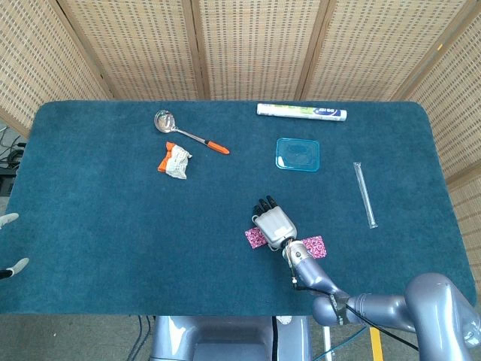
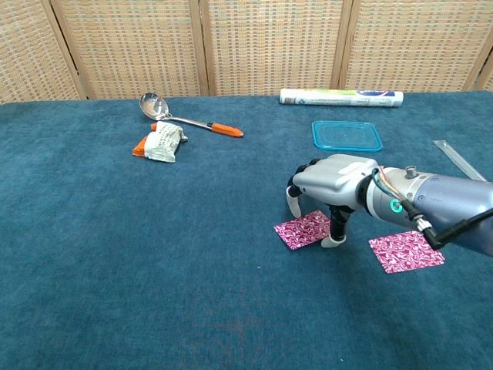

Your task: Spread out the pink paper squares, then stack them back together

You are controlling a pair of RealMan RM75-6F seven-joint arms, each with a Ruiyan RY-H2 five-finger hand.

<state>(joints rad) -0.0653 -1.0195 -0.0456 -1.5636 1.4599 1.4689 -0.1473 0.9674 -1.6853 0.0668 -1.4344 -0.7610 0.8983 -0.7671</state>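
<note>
The right robot hand (image 2: 333, 185) is arched over the left pink paper square (image 2: 304, 230), fingertips pressed down, nothing gripped; the thin sheet could be crumpled on the carpeted desk (image 2: 115, 270).

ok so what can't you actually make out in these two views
- Left hand: cut off by the head view's left edge, absent from chest view; state unclear.
- Right hand: whether its fingertips touch the pink square is unclear.
- Lettering on the white tube: too small.
</note>
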